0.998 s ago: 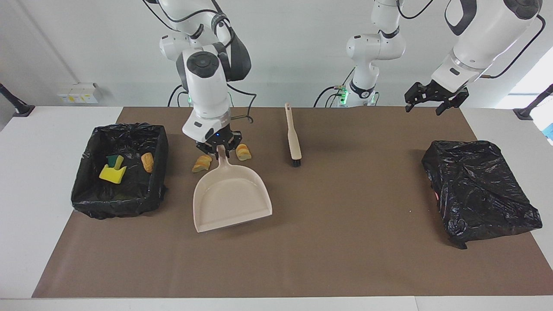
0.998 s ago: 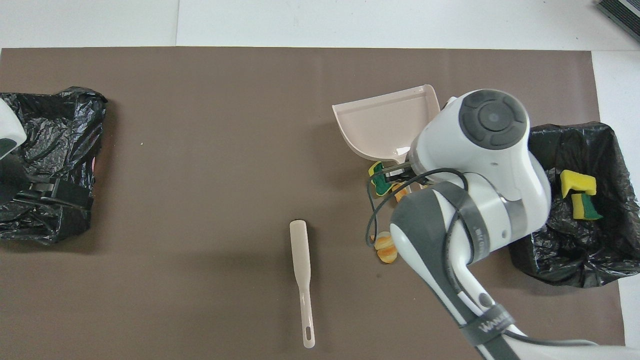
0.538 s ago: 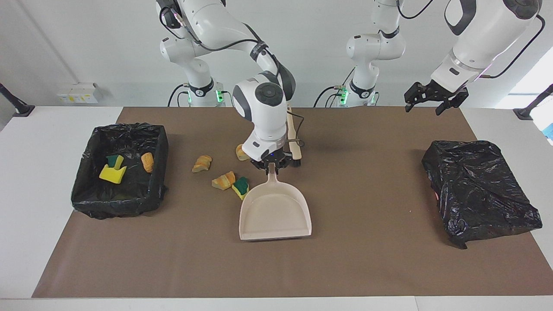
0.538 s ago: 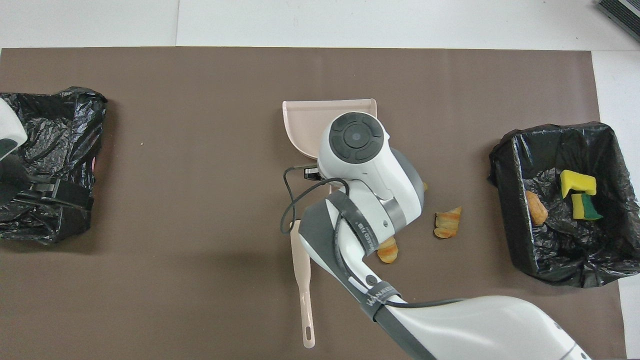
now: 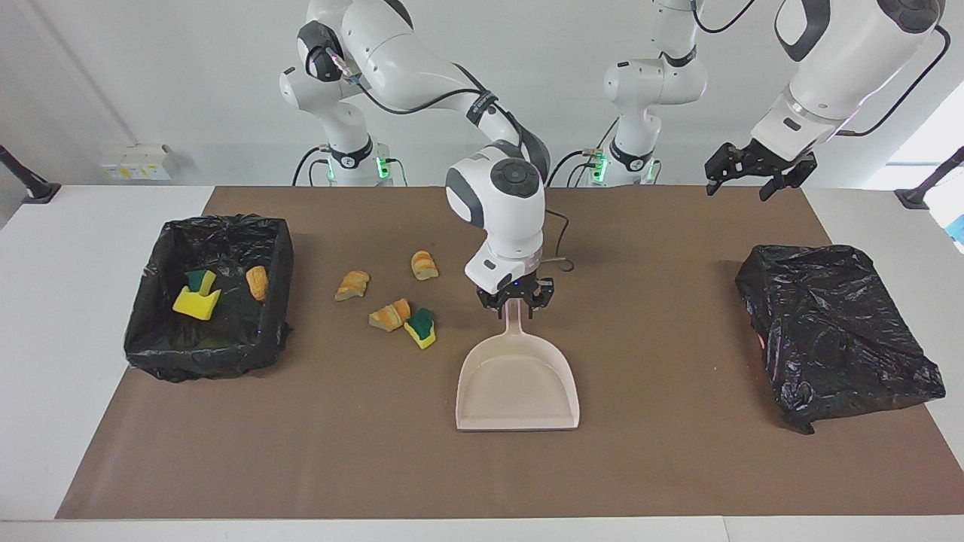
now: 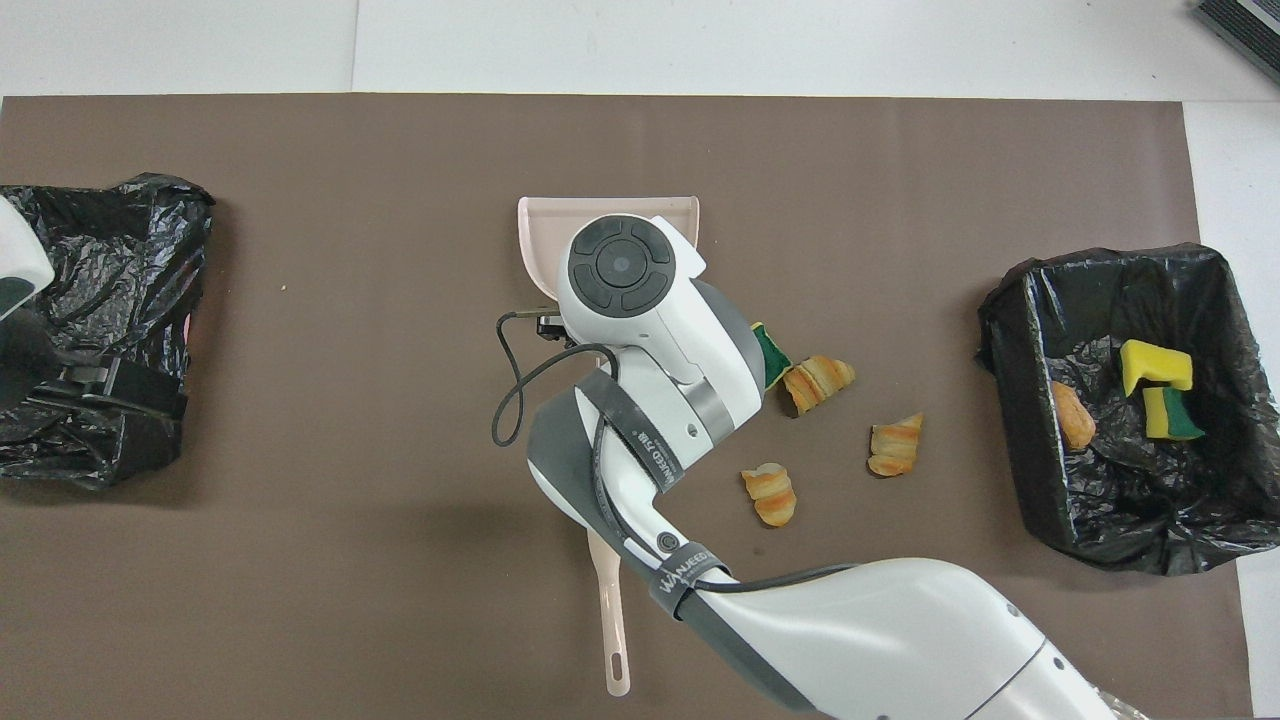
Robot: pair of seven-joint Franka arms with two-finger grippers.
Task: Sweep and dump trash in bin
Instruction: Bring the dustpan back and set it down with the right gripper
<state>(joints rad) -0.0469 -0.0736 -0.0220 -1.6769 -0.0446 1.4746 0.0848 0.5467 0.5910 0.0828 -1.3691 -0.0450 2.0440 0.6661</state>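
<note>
Trash lies loose on the brown mat: three bread chunks (image 5: 352, 284) (image 5: 424, 265) (image 5: 390, 315) and a green-backed sponge scrap (image 5: 420, 328). The same scraps (image 6: 818, 378) show in the overhead view beside my right arm. More trash (image 5: 197, 295) lies in the black-lined bin (image 5: 154, 301) at the right arm's end. The beige dustpan (image 5: 518, 388) rests flat at mid-table. My right gripper (image 5: 517, 298) stands open at the tip of the pan's handle, fingers on either side of it. My left gripper (image 5: 755, 175) hangs open, waiting, above the left arm's end. Only the brush handle (image 6: 612, 620) shows.
A crumpled black bag (image 5: 836, 335) lies at the left arm's end of the mat. The bin (image 6: 1010, 400) has raised walls. Bare mat stretches from the dustpan to the black bag.
My right arm carried the dustpan from beside the bin to mid-table and set it down flat. Its jaws have spread. Scraps it had hidden now show. The left arm has not moved.
</note>
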